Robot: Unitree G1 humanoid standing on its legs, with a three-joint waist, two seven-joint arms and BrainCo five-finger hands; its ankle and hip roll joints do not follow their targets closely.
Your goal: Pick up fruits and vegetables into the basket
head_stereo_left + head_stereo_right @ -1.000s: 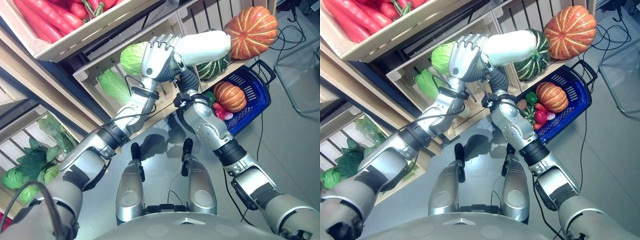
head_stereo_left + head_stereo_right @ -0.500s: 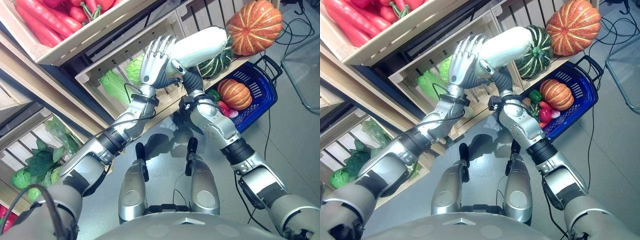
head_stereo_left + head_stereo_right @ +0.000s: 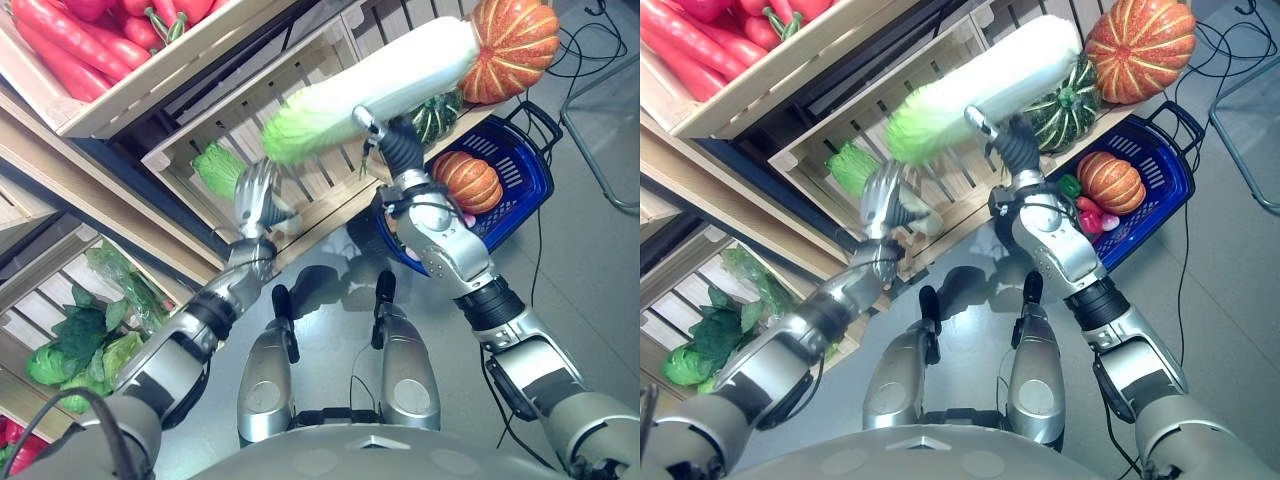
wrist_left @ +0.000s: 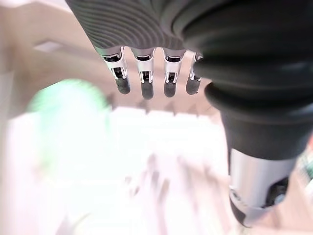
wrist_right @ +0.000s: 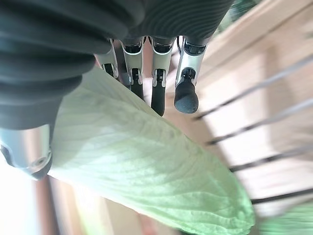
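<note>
My right hand holds the long napa cabbage aloft before the wooden crates, fingers curled round it. Two pumpkins: one shelved, one in the blue basket. My left hand hangs below, fingers released.

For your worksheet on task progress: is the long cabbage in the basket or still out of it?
Out. The right hand holds the cabbage before the wooden crates.

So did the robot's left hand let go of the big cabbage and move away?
Yes. The left hand has dropped from the napa cabbage down toward the lower edge of the wooden crate, fingers relaxed. The right hand holds the cabbage alone.
</note>
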